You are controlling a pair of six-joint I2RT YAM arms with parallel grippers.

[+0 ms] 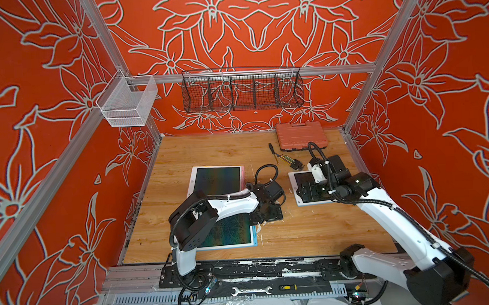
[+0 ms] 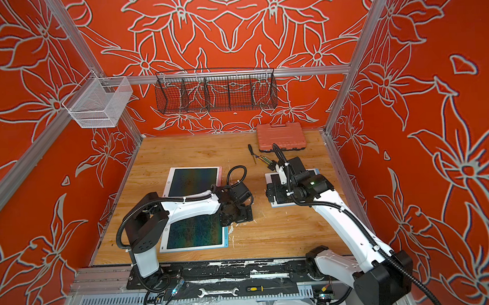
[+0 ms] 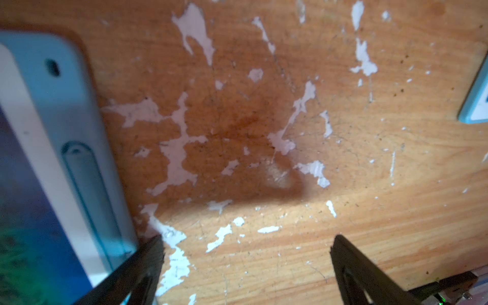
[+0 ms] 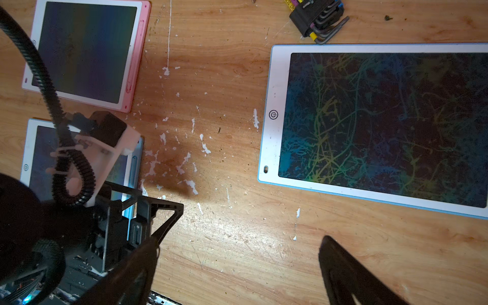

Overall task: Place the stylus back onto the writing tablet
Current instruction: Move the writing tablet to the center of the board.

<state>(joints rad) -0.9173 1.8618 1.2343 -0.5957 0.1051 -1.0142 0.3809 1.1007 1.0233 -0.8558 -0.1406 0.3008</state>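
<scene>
Orange floral panels enclose the wooden bench (image 1: 209, 152), which carries three writing tablets. Pink-edged tablet (image 1: 217, 178) lies toward the rear; a blue-edged tablet (image 1: 229, 230) lies nearer the front, partly under the left arm; a third tablet (image 4: 383, 126) lies under the right arm. The blue stylus (image 3: 92, 195) sits in the side groove of the front tablet. Left gripper (image 3: 245, 248) hovers just beside that edge, fingers (image 3: 148, 261) spread, holding nothing. Right gripper (image 4: 237, 253) hovers over bare bench, fingers spread, empty. Hex keys (image 4: 317, 21) lie near the third tablet.
</scene>
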